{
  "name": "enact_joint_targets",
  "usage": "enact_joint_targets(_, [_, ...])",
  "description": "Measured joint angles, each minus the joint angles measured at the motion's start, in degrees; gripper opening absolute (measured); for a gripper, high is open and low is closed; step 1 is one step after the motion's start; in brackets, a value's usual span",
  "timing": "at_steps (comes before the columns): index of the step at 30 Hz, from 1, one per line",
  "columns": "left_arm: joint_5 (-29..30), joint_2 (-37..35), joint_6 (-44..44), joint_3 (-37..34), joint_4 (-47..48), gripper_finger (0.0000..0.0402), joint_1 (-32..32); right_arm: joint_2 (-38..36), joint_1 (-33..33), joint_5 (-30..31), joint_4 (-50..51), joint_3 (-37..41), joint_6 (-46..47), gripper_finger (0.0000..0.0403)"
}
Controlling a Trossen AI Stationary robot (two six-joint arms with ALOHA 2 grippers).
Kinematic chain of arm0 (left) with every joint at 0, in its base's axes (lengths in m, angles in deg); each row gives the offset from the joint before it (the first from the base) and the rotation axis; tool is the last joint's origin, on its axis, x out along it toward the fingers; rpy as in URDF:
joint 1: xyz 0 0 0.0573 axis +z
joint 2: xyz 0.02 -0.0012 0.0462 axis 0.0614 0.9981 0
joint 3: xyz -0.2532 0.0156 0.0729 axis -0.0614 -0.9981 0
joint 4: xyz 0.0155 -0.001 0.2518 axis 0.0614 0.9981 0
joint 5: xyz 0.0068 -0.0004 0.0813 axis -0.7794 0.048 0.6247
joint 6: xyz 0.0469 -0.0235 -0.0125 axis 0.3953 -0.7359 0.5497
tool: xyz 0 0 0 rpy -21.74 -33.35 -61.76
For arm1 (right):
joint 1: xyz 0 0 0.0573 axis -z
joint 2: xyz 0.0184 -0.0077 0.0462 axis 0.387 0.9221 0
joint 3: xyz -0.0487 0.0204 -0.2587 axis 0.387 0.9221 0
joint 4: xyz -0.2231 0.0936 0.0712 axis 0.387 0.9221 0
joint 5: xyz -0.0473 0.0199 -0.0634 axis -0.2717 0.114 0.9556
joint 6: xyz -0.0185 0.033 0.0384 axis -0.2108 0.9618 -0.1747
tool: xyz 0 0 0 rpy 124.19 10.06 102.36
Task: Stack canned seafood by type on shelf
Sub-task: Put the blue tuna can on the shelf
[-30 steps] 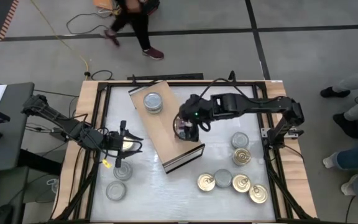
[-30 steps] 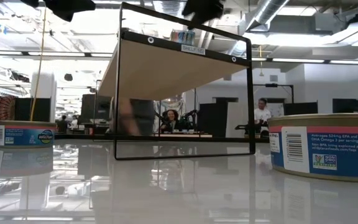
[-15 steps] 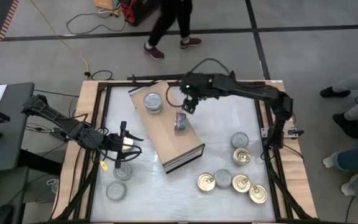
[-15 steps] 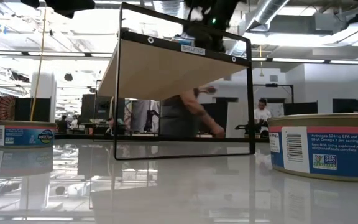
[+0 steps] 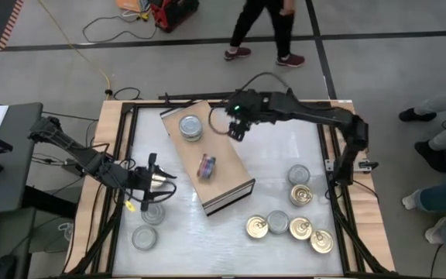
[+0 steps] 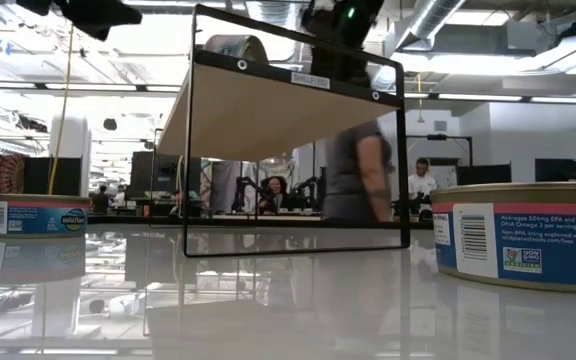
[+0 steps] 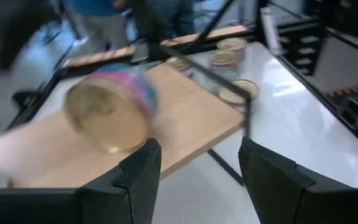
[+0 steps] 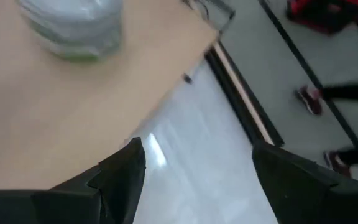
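Observation:
The shelf [image 5: 207,159], a light-wood board with a dark open-fronted end, lies slantwise on the white table. At its far end stands a silver-topped tin [image 5: 190,127], which also shows in the right wrist view [image 8: 73,28]. A colourful tin [image 5: 206,166] lies on its side at the middle of the board; it shows blurred in the left wrist view [image 7: 110,115]. My right gripper [image 5: 237,129] is open and empty above the board's far right edge. My left gripper [image 5: 153,183] is open and empty at the table's left, above a gold-topped tin [image 5: 152,213].
Several gold-topped and silver tins [image 5: 289,225] stand at the near right, two more [image 5: 299,184] right of the shelf, and two silver tins [image 5: 144,236] at the near left. A person [image 5: 262,27] walks past the far side; people's legs [image 5: 440,139] show at the right.
My right gripper has let go of the colourful tin over the middle of the shelf and gone toward the table's far edge. The tin has dropped on its side onto the board and rolled along it toward the table's left.

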Motion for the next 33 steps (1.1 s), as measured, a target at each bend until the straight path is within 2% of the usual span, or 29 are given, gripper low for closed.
enact_joint_targets(3, [1.85,2.98,-2.79,-0.02,-2.89,0.0206,1.02,-2.26,-2.73,-1.48,-0.35,-0.14,1.91,0.0314])
enact_joint_targets(5, [1.49,5.74,-1.54,-0.02,-5.89,0.0209,1.11,-2.07,-4.91,-4.69,0.52,-0.13,2.94,0.0314])
enact_joint_targets(7, [1.74,8.94,-0.02,-0.01,-8.49,0.0217,1.10,-1.24,-7.62,-5.22,2.29,0.06,2.74,0.0314])
enact_joint_targets(10, [6.29,13.01,1.69,0.00,-10.70,0.0231,1.60,-0.45,-11.68,-5.07,1.97,0.00,-0.19,0.0314])
enact_joint_targets(12, [7.99,14.05,2.71,-0.01,-11.68,0.0237,1.88,-0.19,-13.64,-5.12,1.29,-0.05,-1.11,0.0314])
enact_joint_targets(18, [6.73,14.50,4.81,0.59,-11.93,0.0239,5.76,2.89,-15.11,-5.07,0.97,0.05,-1.64,0.0314])
enact_joint_targets(20, [4.88,14.45,5.84,0.59,-12.56,0.0239,8.05,4.32,-14.81,-4.66,-0.40,0.03,-2.61,0.0314])
enact_joint_targets(26, [-9.64,14.87,7.87,0.59,-15.11,0.0239,16.14,7.10,-14.44,-4.40,-3.74,0.08,-4.99,0.0314])
enact_joint_targets(33, [-15.25,14.93,10.59,0.59,-18.23,0.0239,19.34,7.05,-14.59,-5.20,-6.26,0.08,-7.48,0.0314])
